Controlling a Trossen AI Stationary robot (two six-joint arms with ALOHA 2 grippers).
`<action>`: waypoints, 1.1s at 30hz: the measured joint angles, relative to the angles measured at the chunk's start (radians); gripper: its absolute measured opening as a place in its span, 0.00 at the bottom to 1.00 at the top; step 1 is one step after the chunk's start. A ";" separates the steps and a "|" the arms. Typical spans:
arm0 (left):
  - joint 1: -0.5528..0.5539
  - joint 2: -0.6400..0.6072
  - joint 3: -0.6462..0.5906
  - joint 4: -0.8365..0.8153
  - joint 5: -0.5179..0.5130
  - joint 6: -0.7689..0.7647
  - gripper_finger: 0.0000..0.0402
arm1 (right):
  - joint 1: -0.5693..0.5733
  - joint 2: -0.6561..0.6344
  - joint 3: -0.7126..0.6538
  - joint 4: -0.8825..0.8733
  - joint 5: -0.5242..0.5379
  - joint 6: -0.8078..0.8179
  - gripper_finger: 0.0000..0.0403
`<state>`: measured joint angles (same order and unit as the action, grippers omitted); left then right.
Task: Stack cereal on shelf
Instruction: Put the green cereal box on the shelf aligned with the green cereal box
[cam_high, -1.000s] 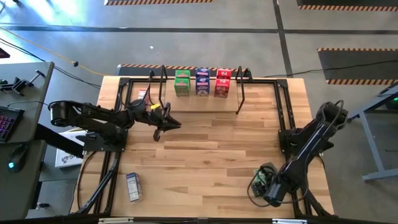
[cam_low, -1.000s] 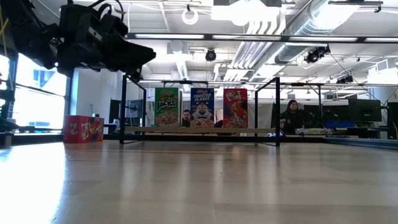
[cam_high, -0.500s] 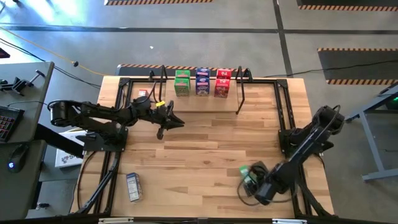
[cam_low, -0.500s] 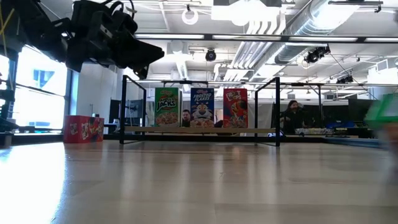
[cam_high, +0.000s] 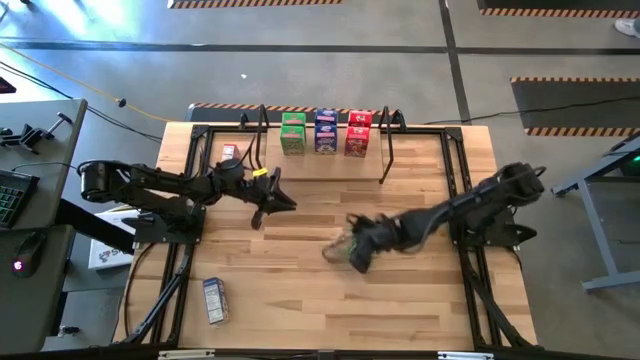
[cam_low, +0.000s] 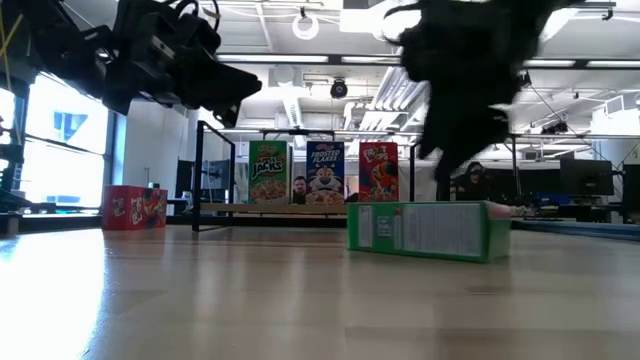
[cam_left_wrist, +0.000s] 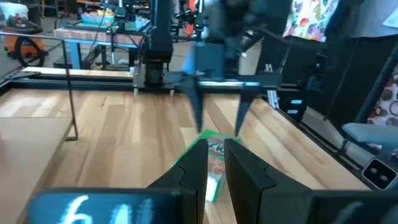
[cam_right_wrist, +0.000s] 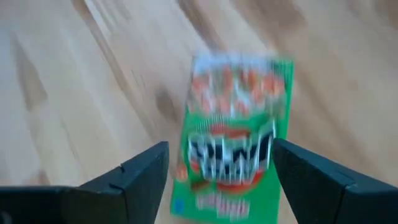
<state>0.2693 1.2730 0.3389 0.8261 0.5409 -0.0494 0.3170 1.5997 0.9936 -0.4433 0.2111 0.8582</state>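
Right hand (cam_high: 345, 252) swung to mid-table, spread over flat green box (cam_low: 428, 231) (released), left hand (cam_high: 268, 199) nearly clenched, empty

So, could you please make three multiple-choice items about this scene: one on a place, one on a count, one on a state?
1. Where does the green cereal box lie?
A. flat on the table
B. upright on the shelf
C. on the floor

2. How many boxes stand on the shelf?
A. one
B. three
C. five

3. How do the fingers of the right gripper stand?
A. pressed together
B. apart, box between them but untouched
C. clamped on a red box

Answers:
1 A: in the low view it lies on its side on the tabletop.
2 B: a green, a blue and a red box stand in a row.
3 B: the right wrist view shows the fingers open, not gripping the box.
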 joint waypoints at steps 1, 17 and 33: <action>-0.005 0.000 0.000 0.000 0.000 0.000 0.11 | -0.030 0.000 0.000 0.035 -0.025 -0.050 0.68; -0.086 0.004 0.024 -0.075 -0.132 0.016 0.11 | 0.157 -0.025 -0.005 -0.280 -0.054 0.040 0.63; -0.159 0.437 0.277 -0.131 -0.333 -0.017 0.01 | 0.220 0.065 -0.015 -0.146 0.007 -0.082 0.02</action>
<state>0.1102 1.7102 0.6156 0.6953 0.2076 -0.0663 0.5365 1.6648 0.9783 -0.5889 0.2181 0.7764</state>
